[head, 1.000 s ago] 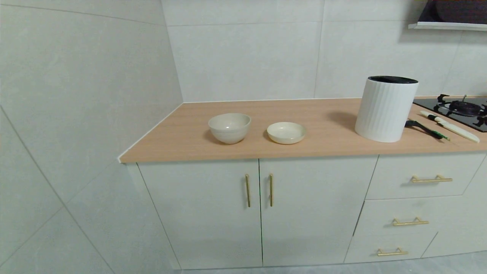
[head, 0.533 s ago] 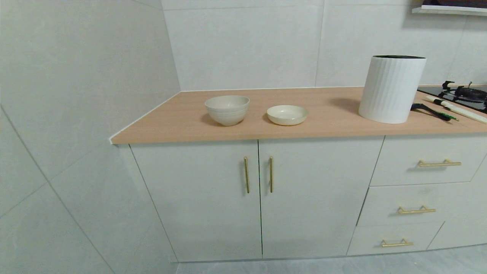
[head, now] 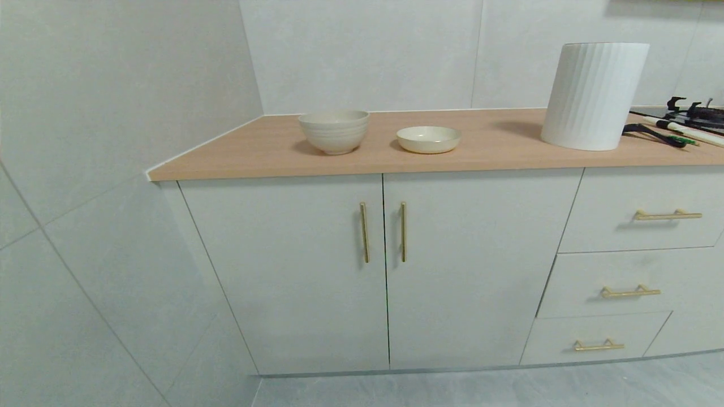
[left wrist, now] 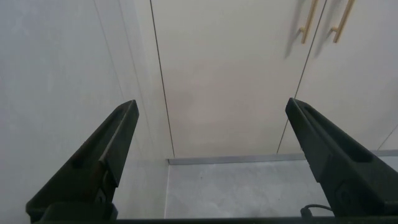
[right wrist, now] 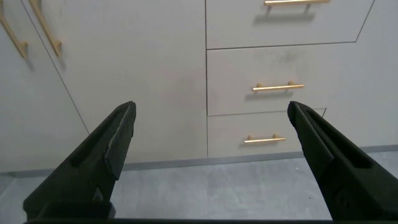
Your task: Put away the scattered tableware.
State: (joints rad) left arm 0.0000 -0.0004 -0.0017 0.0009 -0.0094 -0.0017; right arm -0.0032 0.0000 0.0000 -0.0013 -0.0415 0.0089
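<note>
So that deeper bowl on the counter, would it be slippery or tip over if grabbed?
The deeper bowl looks fairly matte and ribbed outside, so it is probably not very slippery. Its foot is narrower than its mouth, so a sideways push might rock it. It looks rigid, perhaps breakable if dropped.

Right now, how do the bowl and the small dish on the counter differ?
The bowl is deep, with a ribbed outer wall; the dish is shallow and smooth. The bowl looks greyer, the dish creamier. The bowl stands on the robot's left of the dish. Both sit upright, apart, on the wooden countertop.
</note>
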